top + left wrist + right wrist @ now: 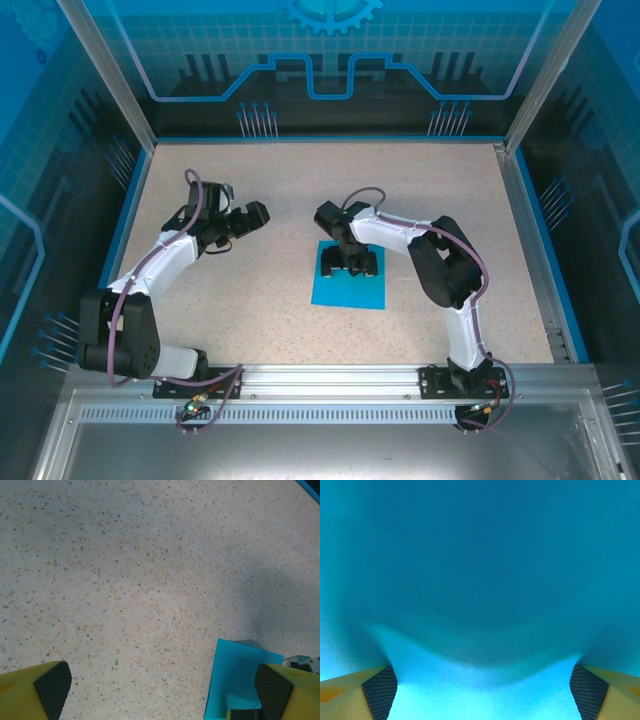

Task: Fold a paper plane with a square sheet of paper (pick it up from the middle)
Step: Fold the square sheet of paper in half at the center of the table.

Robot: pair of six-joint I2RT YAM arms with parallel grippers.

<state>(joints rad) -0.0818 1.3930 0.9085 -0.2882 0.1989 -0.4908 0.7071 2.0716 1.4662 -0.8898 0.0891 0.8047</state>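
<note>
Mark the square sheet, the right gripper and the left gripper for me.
square sheet of paper [350, 293], top view, bare near part.
right gripper [350, 265], top view, midway between its fingertips.
left gripper [162, 690], left wrist view, midway between its fingertips.

square sheet of paper [348, 292], cyan, flat

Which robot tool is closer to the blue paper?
The right one. The right tool is low over the blue paper, jaws wide apart. The left tool hangs above bare table, off to the paper's left.
</note>
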